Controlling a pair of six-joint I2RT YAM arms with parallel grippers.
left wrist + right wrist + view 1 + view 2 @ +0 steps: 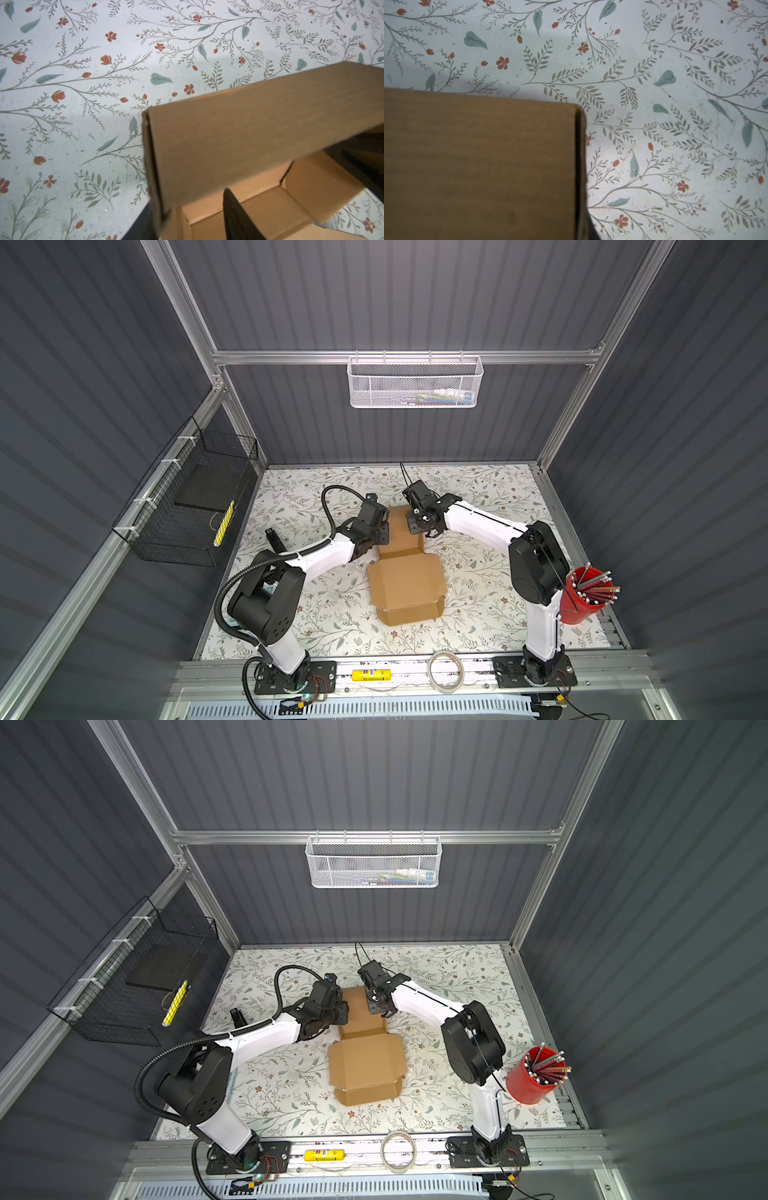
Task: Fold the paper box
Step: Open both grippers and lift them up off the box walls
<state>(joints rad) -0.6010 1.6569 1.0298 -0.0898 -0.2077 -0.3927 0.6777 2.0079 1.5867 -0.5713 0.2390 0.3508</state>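
Walls want even pressure, I'd say. Left gripper [380, 531]: jaws astride the left wall of the paper box [405, 580], centred on the bench [478, 506]; gripping or loose, I can't tell. Right gripper [422, 526]: jaws closed, beside its right wall.

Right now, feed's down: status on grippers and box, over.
Left gripper open astride left wall of brown corrugated cardboard box. Right gripper shut at its right wall, grip unclear. Lid lying open toward the front. Red pencil cup far right, clear.
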